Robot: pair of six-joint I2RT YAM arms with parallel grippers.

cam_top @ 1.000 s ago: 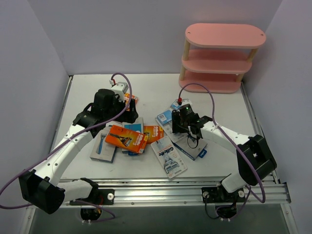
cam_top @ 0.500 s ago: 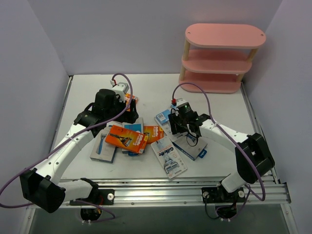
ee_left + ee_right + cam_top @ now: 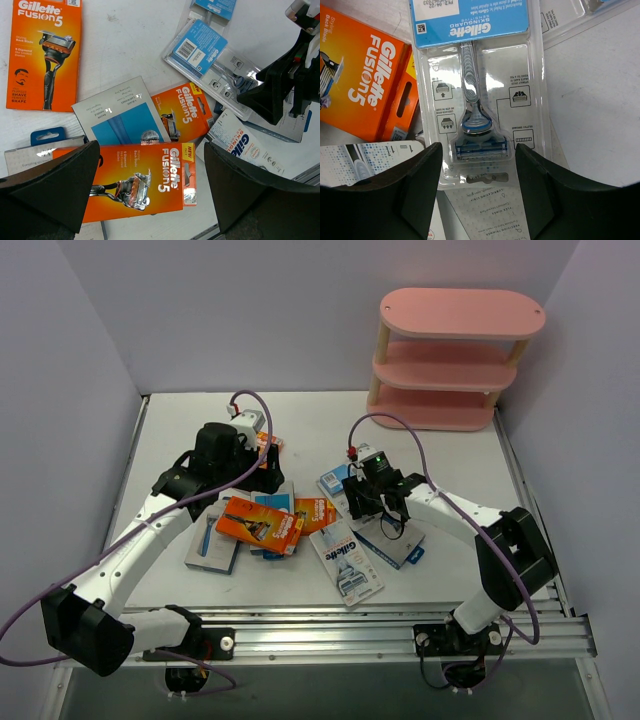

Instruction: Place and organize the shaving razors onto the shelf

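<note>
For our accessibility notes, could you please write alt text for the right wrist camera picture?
The right gripper, its jaws apart, hangs over a clear blister pack holding a blue razor under a blue Gillette card. An orange razor box lies to the left, and bare white table shows at right.

White table (image 3: 300,425) with scattered razor packs (image 3: 260,523), pink shelf (image 3: 462,312)

pale lilac walls (image 3: 250,310) enclose a white table (image 3: 300,415) edged by a metal rail (image 3: 330,632).
</note>
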